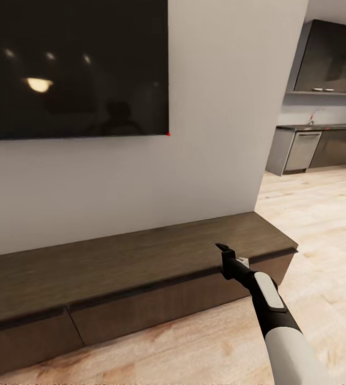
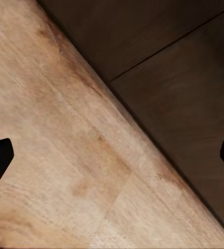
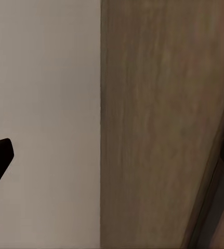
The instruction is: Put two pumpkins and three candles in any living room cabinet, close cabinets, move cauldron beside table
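Long, low, dark-brown wood cabinet running along the grey wall under a big black wall screen, both handleless drawer fronts flush and shut. Right gripper poised over the cabinet's right end, nearer arm by far; open or closed, cannot tell. Left gripper spread wide, empty, above pale plank floor beside the cabinet front.

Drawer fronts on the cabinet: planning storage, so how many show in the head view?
2: one at the cabinet's left end, one right of it, both shut.
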